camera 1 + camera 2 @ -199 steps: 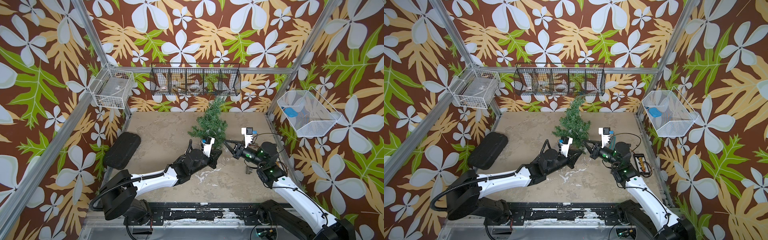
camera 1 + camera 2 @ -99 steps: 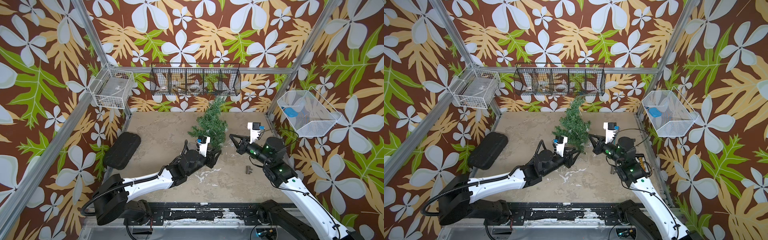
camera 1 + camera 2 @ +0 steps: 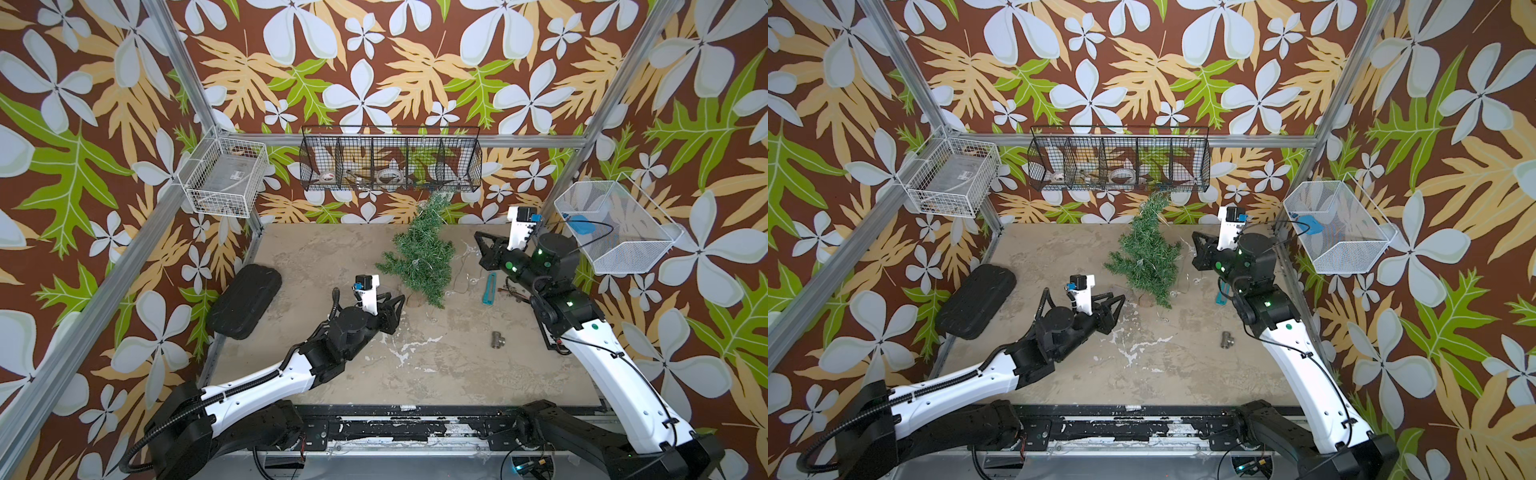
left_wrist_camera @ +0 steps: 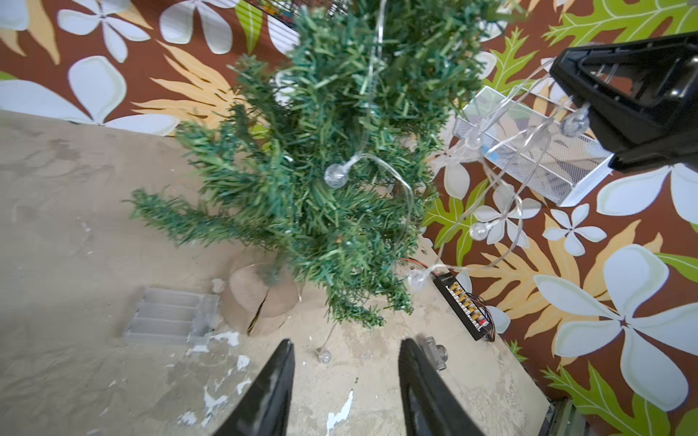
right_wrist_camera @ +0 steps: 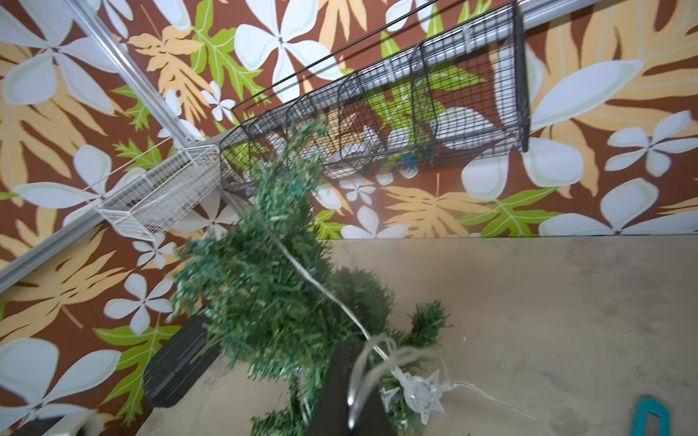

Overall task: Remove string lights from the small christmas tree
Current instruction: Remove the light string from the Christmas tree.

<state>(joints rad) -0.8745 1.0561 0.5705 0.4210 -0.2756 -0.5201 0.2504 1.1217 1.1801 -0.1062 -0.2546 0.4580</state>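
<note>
Two tools flank the small christmas tree [image 3: 419,257], which stands on its round wooden base [image 4: 260,298] near the middle of the table [image 3: 332,257]. We see the left tool [image 4: 345,377] raised and just short of the base, its jaws apart with nothing between them. The right tool [image 3: 480,239] is closed to a narrow point, pinching the string lights [image 4: 334,175]. From it the pale strand runs in loose loops to the branches, with clear bulbs dangling between. The lights' clear plastic box [image 4: 170,317] lies flat on the table beside the base.
</note>
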